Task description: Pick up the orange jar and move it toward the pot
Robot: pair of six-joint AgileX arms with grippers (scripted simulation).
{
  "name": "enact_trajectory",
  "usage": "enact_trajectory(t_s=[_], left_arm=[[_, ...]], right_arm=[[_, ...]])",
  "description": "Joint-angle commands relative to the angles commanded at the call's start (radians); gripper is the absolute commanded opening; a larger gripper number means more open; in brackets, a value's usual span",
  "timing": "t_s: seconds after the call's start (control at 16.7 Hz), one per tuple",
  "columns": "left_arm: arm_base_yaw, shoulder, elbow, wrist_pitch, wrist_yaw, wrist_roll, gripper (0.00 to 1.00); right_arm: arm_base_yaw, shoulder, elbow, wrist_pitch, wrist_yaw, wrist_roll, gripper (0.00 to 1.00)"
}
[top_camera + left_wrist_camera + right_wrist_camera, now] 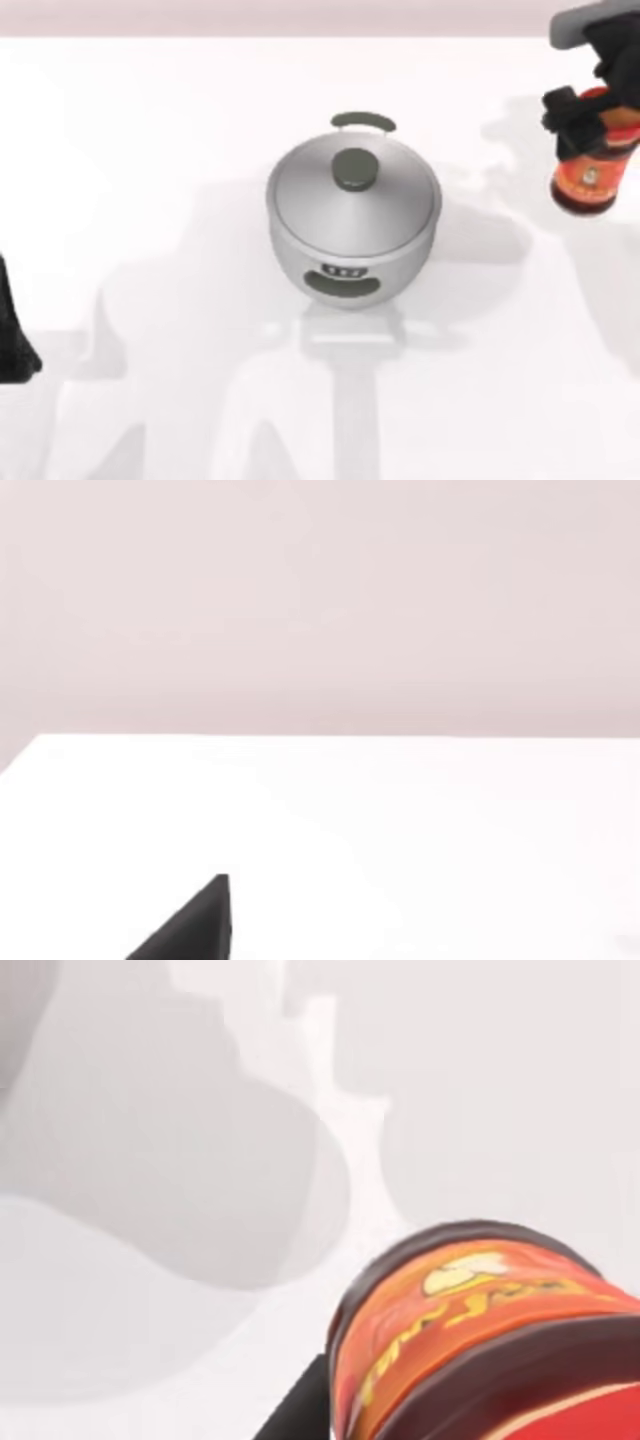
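The orange jar point(585, 180), dark-bodied with an orange label and a red lid, hangs above the table at the far right in the top view. My right gripper point(590, 115) is shut on its lid end. In the right wrist view the jar point(480, 1330) fills the foreground, with one dark finger point(300, 1410) pressed against its side. The pot point(352, 205), silver with a domed lid and a dark knob, stands at the table's middle, well to the left of the jar. My left arm point(12, 330) is parked at the left edge, its gripper open with one finger point(190, 925) showing.
The white table point(150, 150) carries only the pot. Its far edge point(300, 38) runs along the top of the top view, close behind my right arm. The left wrist view shows bare table point(400, 830) and a plain wall.
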Motion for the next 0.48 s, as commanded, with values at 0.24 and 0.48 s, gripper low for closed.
enact_trajectory(t_s=[0.24, 0.48], left_arm=[[0.0, 0.0, 0.0, 0.0, 0.0, 0.0, 1.0], [0.0, 0.0, 0.0, 0.0, 0.0, 0.0, 1.0]], right_arm=[[0.087, -0.034, -0.107, 0.093, 0.081, 0.32, 0.0], [0.147, -0.066, -0.181, 0.163, 0.138, 0.508, 0.0]])
